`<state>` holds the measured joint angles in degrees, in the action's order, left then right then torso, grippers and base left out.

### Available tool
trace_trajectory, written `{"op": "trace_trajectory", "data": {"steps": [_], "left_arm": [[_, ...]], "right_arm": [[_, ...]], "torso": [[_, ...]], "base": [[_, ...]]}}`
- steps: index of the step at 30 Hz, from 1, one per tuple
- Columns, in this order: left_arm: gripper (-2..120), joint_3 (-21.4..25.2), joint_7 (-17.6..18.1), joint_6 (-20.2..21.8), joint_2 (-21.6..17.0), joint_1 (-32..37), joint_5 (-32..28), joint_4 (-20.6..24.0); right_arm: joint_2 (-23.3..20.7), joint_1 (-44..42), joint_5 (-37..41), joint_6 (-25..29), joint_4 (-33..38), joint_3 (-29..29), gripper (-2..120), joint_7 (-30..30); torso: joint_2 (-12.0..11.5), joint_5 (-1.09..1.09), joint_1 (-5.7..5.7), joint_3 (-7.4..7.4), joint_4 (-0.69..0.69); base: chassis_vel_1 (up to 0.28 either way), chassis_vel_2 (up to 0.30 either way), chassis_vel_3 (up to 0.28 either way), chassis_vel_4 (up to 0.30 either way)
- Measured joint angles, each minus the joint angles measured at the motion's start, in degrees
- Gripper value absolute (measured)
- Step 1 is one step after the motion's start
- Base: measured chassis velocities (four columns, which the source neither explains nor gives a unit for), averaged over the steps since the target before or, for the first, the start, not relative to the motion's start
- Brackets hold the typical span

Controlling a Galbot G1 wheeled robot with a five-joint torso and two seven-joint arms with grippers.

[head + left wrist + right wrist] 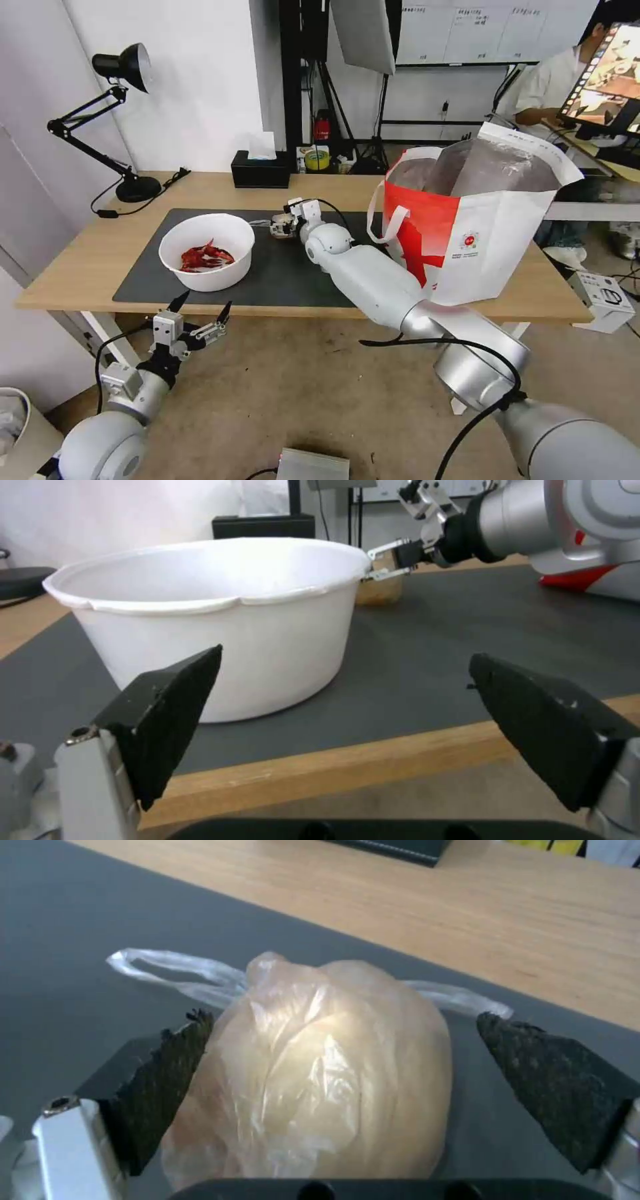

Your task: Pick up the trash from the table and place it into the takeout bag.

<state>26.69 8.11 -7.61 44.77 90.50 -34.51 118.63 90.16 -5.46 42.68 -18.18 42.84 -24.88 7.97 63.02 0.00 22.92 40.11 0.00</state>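
Two tools are mine, and the nearer one, my left tool (pixel 200 312), hangs just off the near edge of the tabletop (pixel 87 260), a little above the level of it, with its black fingers (pixel 170 715) spread wide and nothing between them. I judge it waits there so that it stays clear of the working arm while facing the white bowl (pixel 208 251) of red crayfish shells (pixel 203 256), which stands on the dark mat (pixel 280 273) just beyond that edge.

Farther in, my right arm reaches across the mat to the clear bag with the beige lump (pixel 313 1070). My right tool (pixel 340 1075) straddles it: one pad (pixel 167 1080) lies against the plastic on one side, while the other pad stands a little off, so the jaws are still apart and the bag rests on the mat, not yet gripped. The tool comes in low, I think, to take the lump by its widest part rather than by the thin loose handles (pixel 173 972) trailing behind.

Farthest on my right stands the takeout bag (pixel 477 227), upright on the tabletop with its foil-lined mouth open, well placed to receive what I lift. Behind, at the far edge, sits the black tissue box (pixel 261 170).
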Motion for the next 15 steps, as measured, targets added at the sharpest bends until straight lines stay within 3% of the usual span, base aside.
{"op": "trace_trajectory", "data": {"steps": [3, 8, 12, 15], "left_arm": [[100, 0.2, 0.0, -0.1, 0.0, 0.1, 0.0, 0.1], [100, 0.3, 0.0, -0.1, 0.0, 0.1, 0.0, 0.1], [100, 0.3, 0.0, -0.1, 0.0, 0.0, 0.0, 0.1], [100, 0.2, 0.0, -0.1, -0.1, -0.1, 0.0, 0.1]], "right_arm": [[0.0, 0.0, 0.1, -0.6, -0.2, -0.1, 96, -0.7], [-0.1, 0.0, 0.1, -0.7, -0.3, -0.2, 76, -1.5], [-0.1, 0.0, 0.1, -0.7, -0.3, -0.2, 69, -1.6], [-0.1, 0.0, 0.1, -0.5, -0.2, -0.2, 52, -1.8]], "torso": [[0.0, 0.00, 0.00, 0.00, 0.00], [0.0, 0.00, 0.00, 0.00, 0.00], [0.0, 0.00, 0.00, 0.00, 0.00], [0.0, 0.00, 0.00, 0.00, 0.00]], "base": [[0.000, 0.000, 0.000, 0.000], [0.000, 0.000, 0.000, 0.000], [0.000, 0.000, 0.000, 0.000], [0.000, 0.000, 0.000, 0.000]]}}
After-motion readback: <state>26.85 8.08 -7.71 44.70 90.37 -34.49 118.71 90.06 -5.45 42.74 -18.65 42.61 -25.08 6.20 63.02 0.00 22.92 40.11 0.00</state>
